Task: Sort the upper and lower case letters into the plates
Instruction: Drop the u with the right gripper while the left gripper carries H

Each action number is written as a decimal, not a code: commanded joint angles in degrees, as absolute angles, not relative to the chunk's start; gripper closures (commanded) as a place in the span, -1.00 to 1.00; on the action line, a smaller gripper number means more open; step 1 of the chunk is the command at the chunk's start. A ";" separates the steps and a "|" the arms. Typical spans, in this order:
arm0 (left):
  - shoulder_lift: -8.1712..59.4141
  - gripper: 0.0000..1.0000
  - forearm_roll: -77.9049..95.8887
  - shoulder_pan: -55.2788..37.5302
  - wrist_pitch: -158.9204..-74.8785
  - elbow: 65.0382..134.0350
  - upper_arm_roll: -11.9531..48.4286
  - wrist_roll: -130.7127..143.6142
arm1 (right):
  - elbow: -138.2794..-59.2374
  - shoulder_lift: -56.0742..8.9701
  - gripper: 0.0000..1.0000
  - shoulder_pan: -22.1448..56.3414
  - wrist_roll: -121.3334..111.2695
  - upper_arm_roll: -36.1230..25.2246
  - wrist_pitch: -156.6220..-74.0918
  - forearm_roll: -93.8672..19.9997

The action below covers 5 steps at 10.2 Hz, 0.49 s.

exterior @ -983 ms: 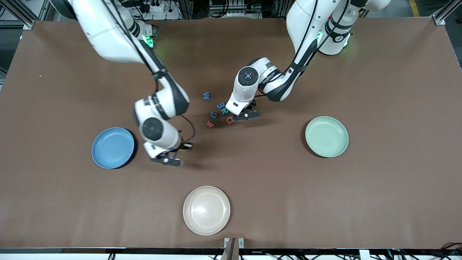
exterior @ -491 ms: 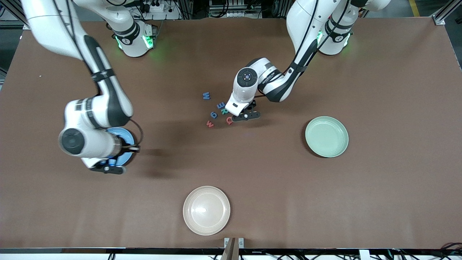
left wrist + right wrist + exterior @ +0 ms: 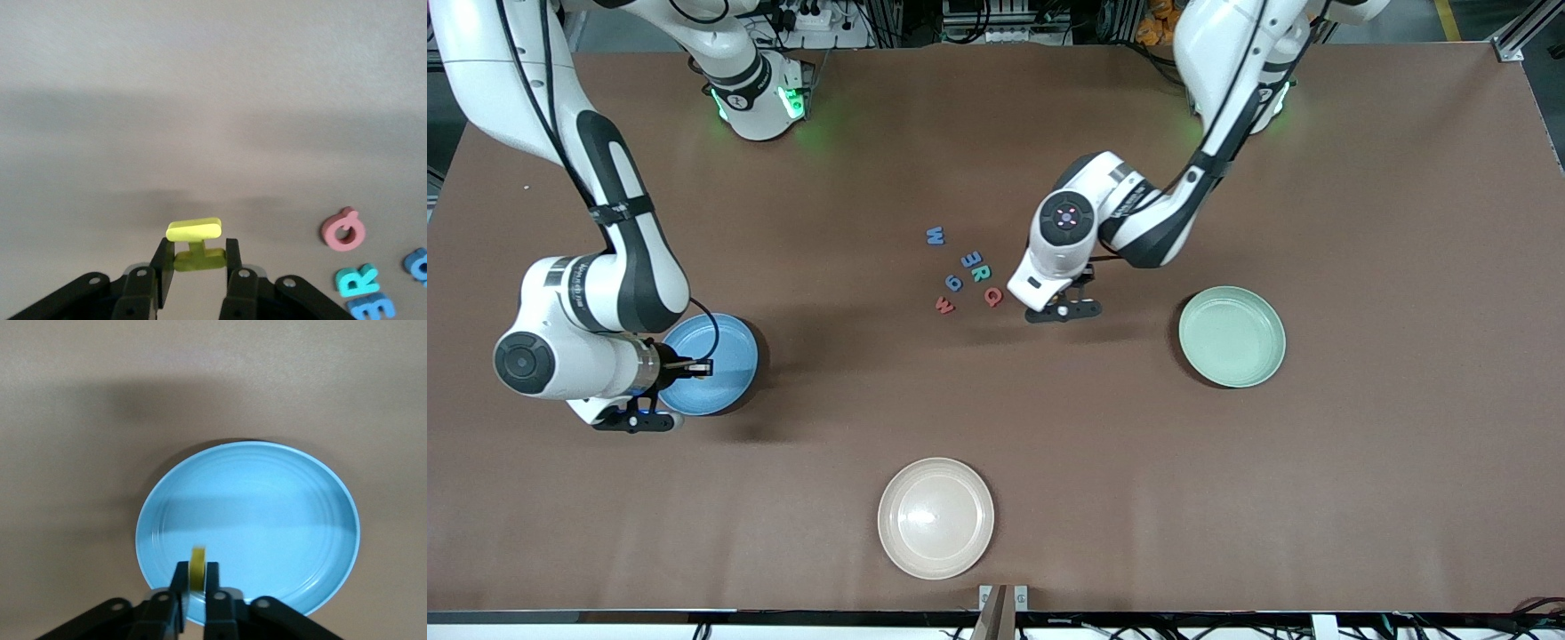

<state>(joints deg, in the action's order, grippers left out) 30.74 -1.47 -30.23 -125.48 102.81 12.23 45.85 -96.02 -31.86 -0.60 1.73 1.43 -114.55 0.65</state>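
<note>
Letters split between both arms: left gripper (image 3: 194, 267) clenches a yellow letter (image 3: 194, 231) lifted beside the pile, right gripper (image 3: 197, 590) pinches another yellow piece (image 3: 198, 568) over the blue plate (image 3: 267, 513), ready to drop.

Loose letters (image 3: 963, 271) between plates (image 3: 1232, 336); third plate (image 3: 935, 517) nearest camera.

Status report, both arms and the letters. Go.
Left gripper shut on a yellow letter, up over the table by the letter cluster. Right gripper holds a yellow piece over the blue plate. Mint plate empty. Nothing blocking.
</note>
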 commanded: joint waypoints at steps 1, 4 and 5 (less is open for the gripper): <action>27.08 0.74 -2.37 -26.30 -120.34 103.62 12.66 38.45 | -96.42 -31.64 -1.00 -2.11 1.06 2.20 -114.96 2.63; 23.74 0.74 -2.46 -18.49 -114.02 104.23 12.66 23.26 | -96.24 -31.38 -1.00 -0.80 1.93 2.37 -114.35 2.64; 23.21 0.74 -2.46 -15.15 -112.78 104.50 12.66 17.20 | -96.15 -31.29 -1.00 0.08 1.93 2.37 -114.00 2.64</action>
<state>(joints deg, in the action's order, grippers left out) 25.48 -1.49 -19.41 -114.75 102.82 11.97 24.05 -95.99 -31.95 -0.62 1.63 1.80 -114.60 1.86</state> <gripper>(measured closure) 0.652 0.106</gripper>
